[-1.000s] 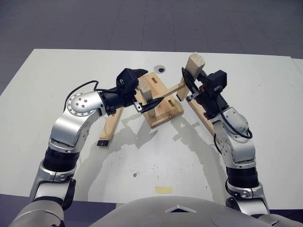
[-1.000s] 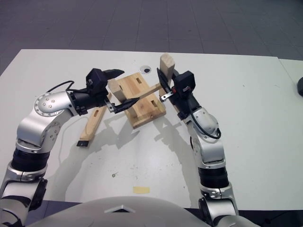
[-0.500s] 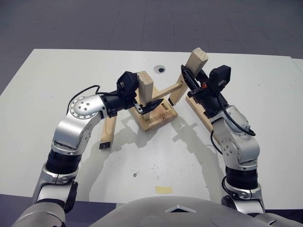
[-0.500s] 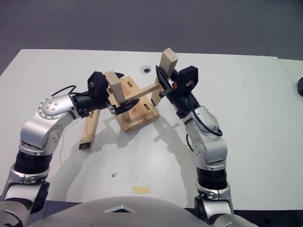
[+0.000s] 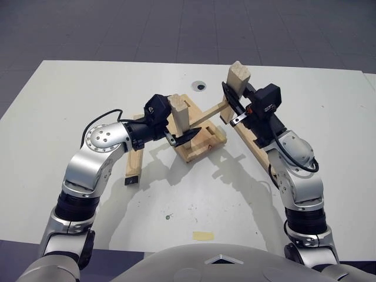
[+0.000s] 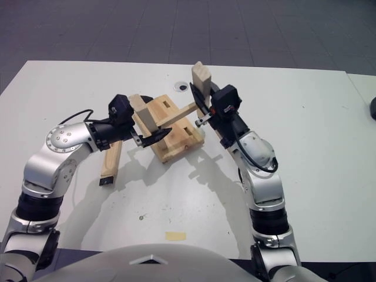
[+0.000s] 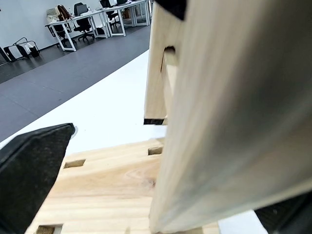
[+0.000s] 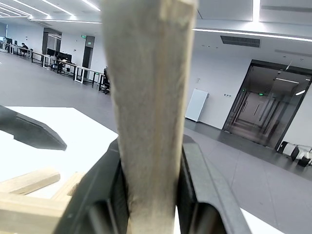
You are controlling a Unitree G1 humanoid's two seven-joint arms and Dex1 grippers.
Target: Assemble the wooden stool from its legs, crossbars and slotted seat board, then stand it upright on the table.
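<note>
A loose leg [image 5: 135, 164] obstructs passage just left of the seat board [image 5: 202, 147].

Pale, unvarnished wood with plain grain makes up the slotted seat board [image 5: 202, 144], the crossbar [image 5: 210, 114] and the upright leg [image 5: 237, 76], whose sawn end is left raw. The right gripper [image 5: 234, 101] holds that leg between matt black fingers [image 8: 204, 183] that look like plastic. The table [image 5: 70, 94] is smooth, matt white, with a scrap of yellow paper tape [image 5: 203, 235] on it.

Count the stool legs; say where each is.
4. One leg at the left pincer, one gripped in the right pincer, one flat on the table by the left arm, one under the right arm.
</note>
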